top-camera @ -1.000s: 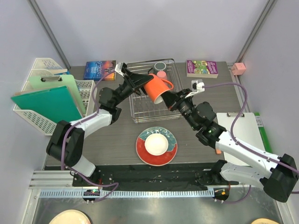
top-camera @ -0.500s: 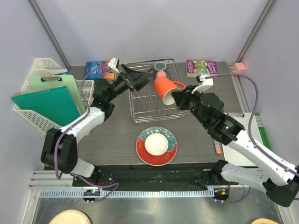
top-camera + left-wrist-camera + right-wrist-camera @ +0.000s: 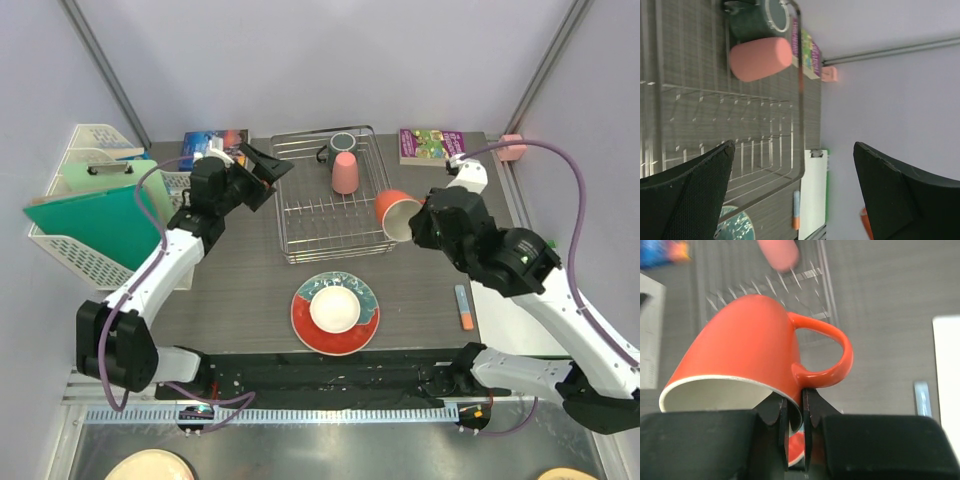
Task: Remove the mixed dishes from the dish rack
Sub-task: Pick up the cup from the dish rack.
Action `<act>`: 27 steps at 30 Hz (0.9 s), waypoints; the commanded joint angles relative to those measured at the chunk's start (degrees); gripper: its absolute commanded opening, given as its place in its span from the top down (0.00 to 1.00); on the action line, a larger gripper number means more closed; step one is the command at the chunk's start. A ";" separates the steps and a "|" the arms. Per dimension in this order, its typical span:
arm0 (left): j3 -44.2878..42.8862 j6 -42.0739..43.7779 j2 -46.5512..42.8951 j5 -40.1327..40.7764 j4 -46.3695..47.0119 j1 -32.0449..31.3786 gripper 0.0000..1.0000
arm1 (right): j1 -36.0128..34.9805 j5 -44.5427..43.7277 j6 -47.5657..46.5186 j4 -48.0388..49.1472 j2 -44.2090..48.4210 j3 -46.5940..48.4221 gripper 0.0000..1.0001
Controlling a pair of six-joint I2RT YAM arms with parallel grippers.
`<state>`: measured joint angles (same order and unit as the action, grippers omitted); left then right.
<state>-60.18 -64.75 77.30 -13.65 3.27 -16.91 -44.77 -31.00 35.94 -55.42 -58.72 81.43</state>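
**Orange mug over the dish rack's right side, pinched by the right gripper**

The orange mug is in the air over the dish rack's right edge and off the desk, tipped over with its white mouth showing. The right gripper has it clamped by the wall at the rim, right next to the handle, one finger inside and one outside. In the rack's far part the pink handleless cup stands mouth down, and the dark grey mug sits just behind it against the far rim. On the desk in front of the rack's near edge lies the teal plate with red-orange rim, carrying the small white bowl. By the rack's far left corner the left gripper hangs with its jaws spread wide and nothing between them.
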 commanded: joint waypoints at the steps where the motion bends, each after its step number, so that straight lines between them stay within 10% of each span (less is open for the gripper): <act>1: -0.02 1.47 -4.96 11.16 -15.27 -0.06 0.00 | 0.21 -3.27 14.82 -8.21 -1.22 -2.41 0.99; 11: 2.35 -6.34 -11.29 23.22 -30.50 -0.06 0.05 | 1.35 -10.31 14.86 -10.15 -1.57 -9.44 0.99; 27: 8.06 -10.48 -16.74 27.54 -38.60 -0.14 0.09 | 7.33 13.25 19.08 -10.76 -6.32 -15.68 0.99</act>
<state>-53.80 -74.39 61.93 13.02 -35.66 -16.91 -37.69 -21.08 52.95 -68.05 -66.17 65.28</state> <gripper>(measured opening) 0.913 0.142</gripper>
